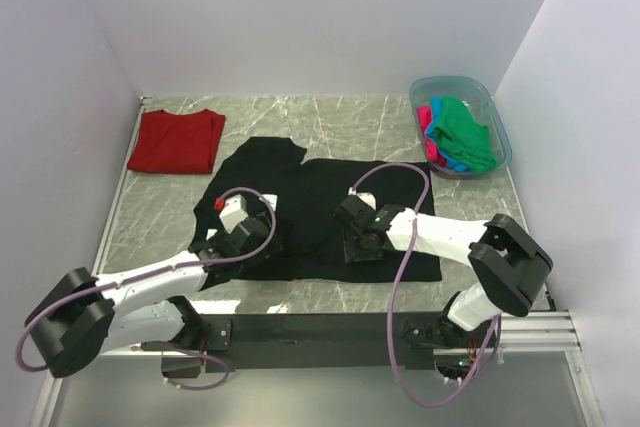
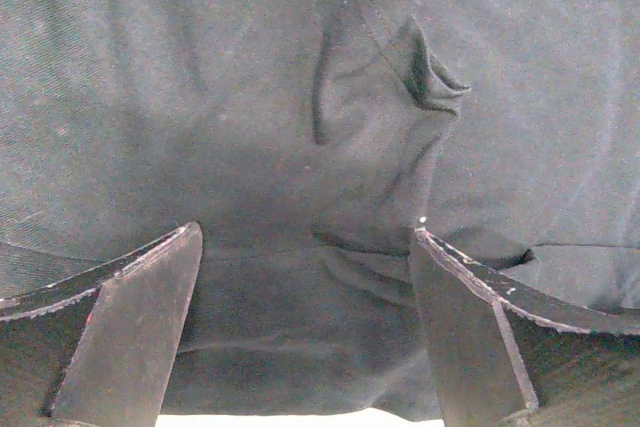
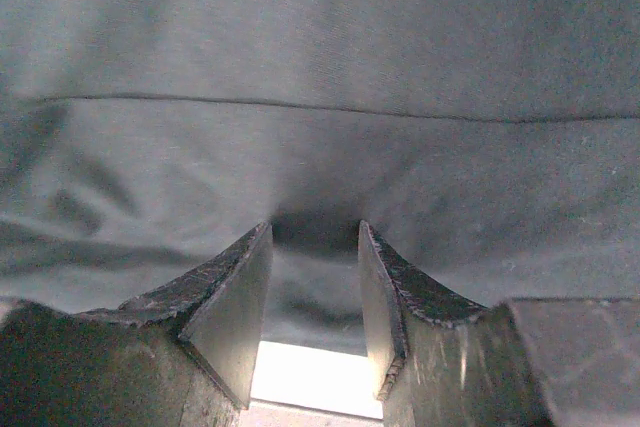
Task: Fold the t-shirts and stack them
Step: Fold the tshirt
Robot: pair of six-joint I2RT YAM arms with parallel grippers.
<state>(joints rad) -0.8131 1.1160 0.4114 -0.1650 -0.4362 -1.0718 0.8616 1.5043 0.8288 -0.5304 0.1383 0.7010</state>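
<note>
The black shirt [image 1: 315,197] lies spread flat on the marble surface [image 1: 340,117], in front of both arms. The left fingers [image 2: 130,327] rest low over its left half. They stand wide apart, holding nothing. In the left wrist view, black cloth fills the gap between them, and a ridge of folded cloth with a stitched edge runs away from the tips.

The right fingers [image 3: 235,297] are on the shirt's near right part, close to its near hem. They stand only partly apart, tips down against the cloth. The cloth puckers into a dark dip between the tips, with creases running out to the sides. I cannot tell whether they grip it or only press on it.

Beyond the black shirt's left corner, apart from it, lies a folded red shirt [image 1: 175,142]. Beyond its right corner stands a blue tub [image 1: 452,81] with a green shirt [image 1: 468,132] heaped over pink and blue ones.
</note>
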